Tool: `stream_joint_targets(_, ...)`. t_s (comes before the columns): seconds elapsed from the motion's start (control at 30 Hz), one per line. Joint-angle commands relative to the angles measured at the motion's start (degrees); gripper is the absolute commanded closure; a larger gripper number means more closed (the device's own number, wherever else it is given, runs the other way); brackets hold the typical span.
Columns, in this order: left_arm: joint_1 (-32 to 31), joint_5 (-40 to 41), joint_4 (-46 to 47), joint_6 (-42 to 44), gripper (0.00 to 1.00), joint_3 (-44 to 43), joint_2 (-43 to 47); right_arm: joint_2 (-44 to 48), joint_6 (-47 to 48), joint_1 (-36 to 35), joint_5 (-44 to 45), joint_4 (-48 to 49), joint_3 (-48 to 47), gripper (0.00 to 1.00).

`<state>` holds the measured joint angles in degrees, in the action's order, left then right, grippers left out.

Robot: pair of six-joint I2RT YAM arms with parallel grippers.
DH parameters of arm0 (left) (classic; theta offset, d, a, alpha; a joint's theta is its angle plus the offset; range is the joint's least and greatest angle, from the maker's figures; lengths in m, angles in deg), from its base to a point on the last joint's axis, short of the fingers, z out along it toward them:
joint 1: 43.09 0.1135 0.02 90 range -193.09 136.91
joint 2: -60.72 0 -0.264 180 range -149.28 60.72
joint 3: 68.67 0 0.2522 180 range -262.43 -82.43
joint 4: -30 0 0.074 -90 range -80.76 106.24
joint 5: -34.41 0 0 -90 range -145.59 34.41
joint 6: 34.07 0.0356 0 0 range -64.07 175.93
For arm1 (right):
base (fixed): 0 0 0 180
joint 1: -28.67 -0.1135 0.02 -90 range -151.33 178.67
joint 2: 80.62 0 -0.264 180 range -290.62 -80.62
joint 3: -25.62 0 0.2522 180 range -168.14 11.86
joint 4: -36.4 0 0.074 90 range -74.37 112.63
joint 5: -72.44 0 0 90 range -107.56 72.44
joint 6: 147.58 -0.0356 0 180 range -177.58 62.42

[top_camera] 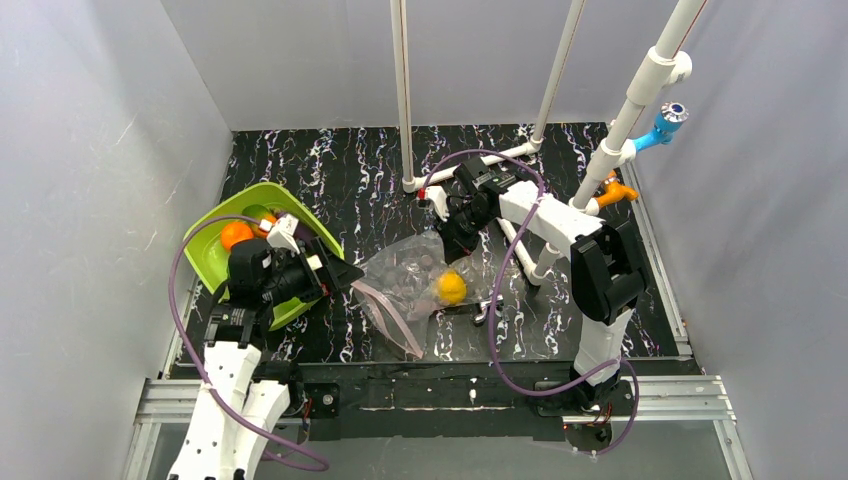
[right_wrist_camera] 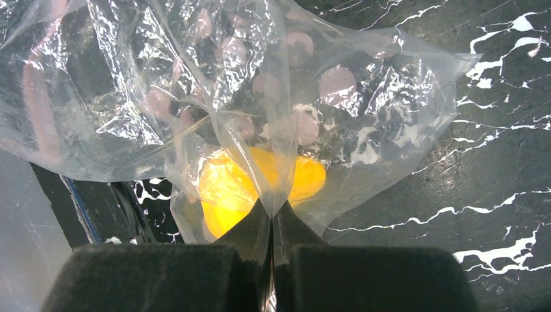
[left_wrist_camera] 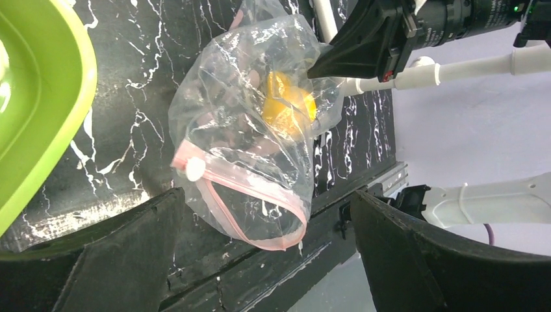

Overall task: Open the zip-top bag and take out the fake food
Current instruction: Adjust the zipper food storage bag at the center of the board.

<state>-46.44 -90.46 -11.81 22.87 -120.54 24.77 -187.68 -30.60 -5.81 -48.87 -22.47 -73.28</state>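
Observation:
The zip-top bag (top_camera: pixel 405 290) lies crumpled on the black marbled table, and its pink zip strip (left_wrist_camera: pixel 242 195) gapes open toward the near edge. Inside it sit a yellow lemon (top_camera: pixel 451 288) and many small round purplish-pink pieces. My right gripper (top_camera: pixel 455 245) is shut on a fold of the bag's far end, just above the lemon (right_wrist_camera: pixel 227 188). My left gripper (left_wrist_camera: pixel 266 253) is open, hovering left of the bag's mouth with nothing between its fingers. An orange (top_camera: pixel 236 235) lies in the green tray (top_camera: pixel 250 190).
White pipes (top_camera: pixel 402 90) rise from the table's back, with a blue fitting (top_camera: pixel 672 113) and an orange one (top_camera: pixel 618 190) at the right. A small metal fitting (top_camera: pixel 487 310) lies by the bag. White walls close in on both sides.

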Motion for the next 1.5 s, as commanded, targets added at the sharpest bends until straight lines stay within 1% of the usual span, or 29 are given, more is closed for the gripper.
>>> stream_joint_targets(0.0, -0.65, -2.38, 2.06, -1.34, 0.02, 1.48, 2.0, 2.57, -1.18, 0.02, -0.71, -0.77, -2.28, 0.99)
stream_joint_targets(0.2, -3.97, 0.43, 2.21, -2.45, 0.02, 3.35, 4.52, 2.49, -1.43, 0.23, -0.05, -0.68, -2.72, 0.99)
stream_joint_targets(0.33, -8.2, 2.9, 2.21, -2.45, 0.02, 3.63, 4.16, 3.94, -1.4, 0.95, 0.44, 0.52, -0.91, 0.99)
stream_joint_targets(0.57, -17.72, 11.58, 3.31, -2.78, 0.02, 4.07, 1.37, 4.49, -1.57, 1.38, 0.4, 1.51, -0.5, 0.99)
stream_joint_targets(0.63, -19.83, 13.29, 4.18, -3.03, 0.04, 4.23, 0.39, 4.16, -1.72, 1.35, 0.25, 2.27, 0.3, 0.99)
stream_joint_targets(0.73, -22.7, 17.19, 3.99, -3.66, 0.12, 3.24, -0.1, 4.6, -2.12, 1.37, 0.75, 4.73, 2.82, 0.99)
stream_joint_targets(0.87, -24.54, 21.56, 0.13, -4.21, 0.17, 1.58, 4.58, 5.36, -3.72, 1.83, 2.13, 6.49, 3.83, 0.99)
stream_joint_targets(0.97, -24.68, 21.85, -2.03, -5.09, 0.25, 1.28, 7.4, 6.05, -4.83, 2.2, 2.53, 7.33, 4.14, 0.99)
stream_joint_targets(1.07, -25.01, 19.21, -1.49, -7.42, 0.32, 2.78, 5.86, 6.4, -5.01, 2.46, 2.1, 7.71, 4.88, 0.9)
stream_joint_targets(1.17, -26.57, 19.22, 0.69, -8.9, 0.37, 4.88, 4.58, 6.88, -5.17, 2.49, 1.45, 7.75, 5.0, 0.78)
stream_joint_targets(1.33, -27.68, 19.45, 1.62, -9.11, 0.4, 7.21, 3.39, 9.96, -4.48, 2.92, 0.79, 7.23, 4.89, 0.53)
stream_joint_targets(1.4, -28.03, 19.4, 3.02, -9.6, 0.4, 8.45, 3.16, 11.36, -3.86, 3.44, 0.54, 6.99, 5.05, 0.47)
stream_joint_targets(1.47, -28.32, 19.4, 4.63, -10.23, 0.41, 10.05, 3.17, 13.12, -2.4, 3.92, -0.09, 6.56, 5.38, 0.44)
